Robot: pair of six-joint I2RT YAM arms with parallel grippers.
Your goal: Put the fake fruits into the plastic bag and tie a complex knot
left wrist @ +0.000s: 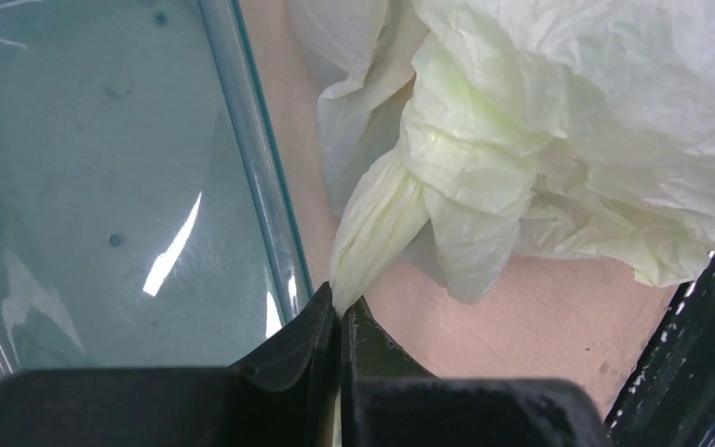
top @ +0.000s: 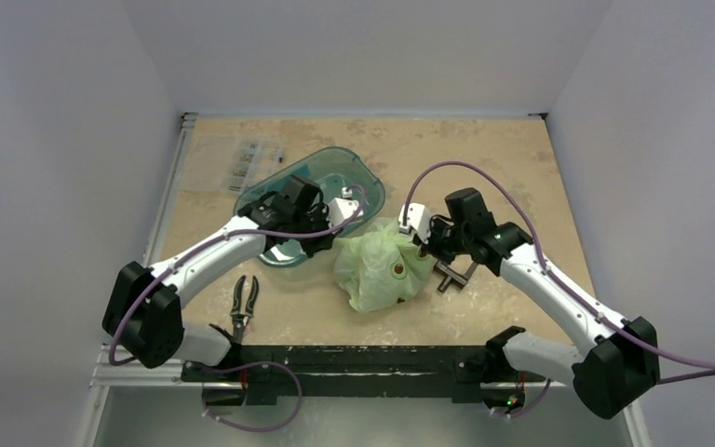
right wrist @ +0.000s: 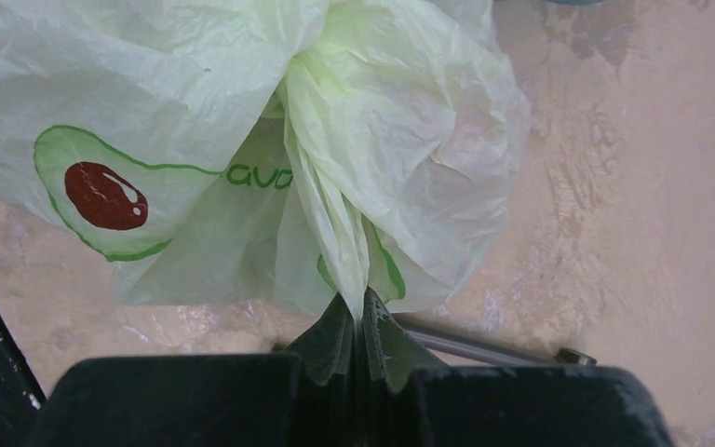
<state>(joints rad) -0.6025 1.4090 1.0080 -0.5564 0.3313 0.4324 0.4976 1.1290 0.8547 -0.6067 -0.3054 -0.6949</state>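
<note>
Beige worktop (top: 521, 168), white walls. Bag (top: 382, 265) bunched mid-worktop, bulging, just beside tub (top: 370, 186); fruits unseen, probably inside. Left pincer (left wrist: 339, 302) clamped on one twisted ear of film, right pincer (right wrist: 361, 300) clamped on another at the opposite side. Could tear thin film if pulled apart hard; could lose an ear while crossing, letting the mouth loosen; could snag on tub rim or on rod (right wrist: 493, 347) underneath.

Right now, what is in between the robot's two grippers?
The plastic bag. The top view shows it lying between the left gripper and right gripper, each shut on a twisted bit of it.
</note>
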